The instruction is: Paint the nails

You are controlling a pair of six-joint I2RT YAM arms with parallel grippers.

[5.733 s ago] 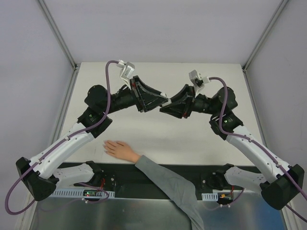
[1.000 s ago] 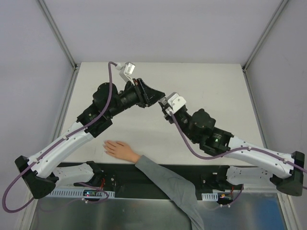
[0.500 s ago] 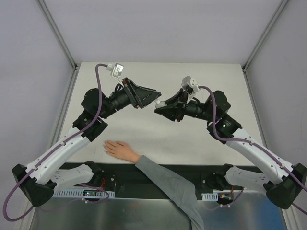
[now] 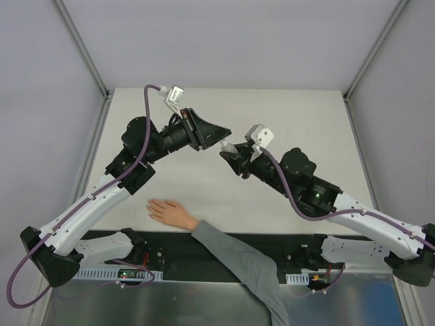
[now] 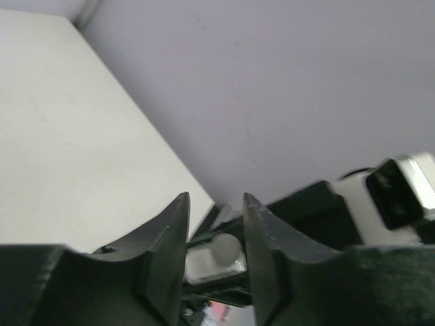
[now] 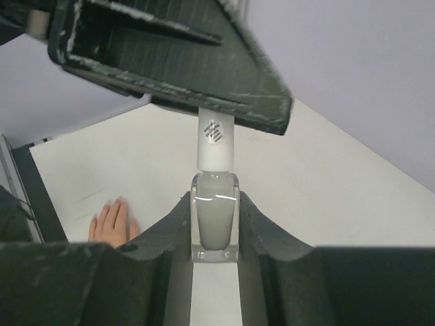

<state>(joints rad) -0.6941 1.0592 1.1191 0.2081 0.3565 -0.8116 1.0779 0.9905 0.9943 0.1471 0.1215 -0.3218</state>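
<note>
A small bottle [image 6: 215, 221] of pale grey polish sits upright between the fingers of my right gripper [image 6: 215, 197], which is shut on its glass body. Its white cap [image 6: 215, 146] runs up between the dark fingers of my left gripper [image 5: 216, 197]. In the left wrist view the cap [image 5: 223, 250] shows end-on in the narrow gap. In the top view both grippers, left [image 4: 223, 141] and right [image 4: 230, 153], meet above mid-table. The pale hand [image 4: 168, 211] with its grey sleeve [image 4: 231, 255] lies flat near the front edge, well below them. Its nails [image 6: 120, 200] are barely visible.
The white table [image 4: 272, 109] is walled by grey panels with metal posts [image 4: 85, 51] at the back corners. A black base strip [image 4: 170, 241] and both arm mounts run along the near edge. The sleeved forearm crosses that strip between the mounts.
My left jaws are opening around the cap after standing closed half a second ago. The right arm has dropped its elbow toward the front right. The hand has not moved.
</note>
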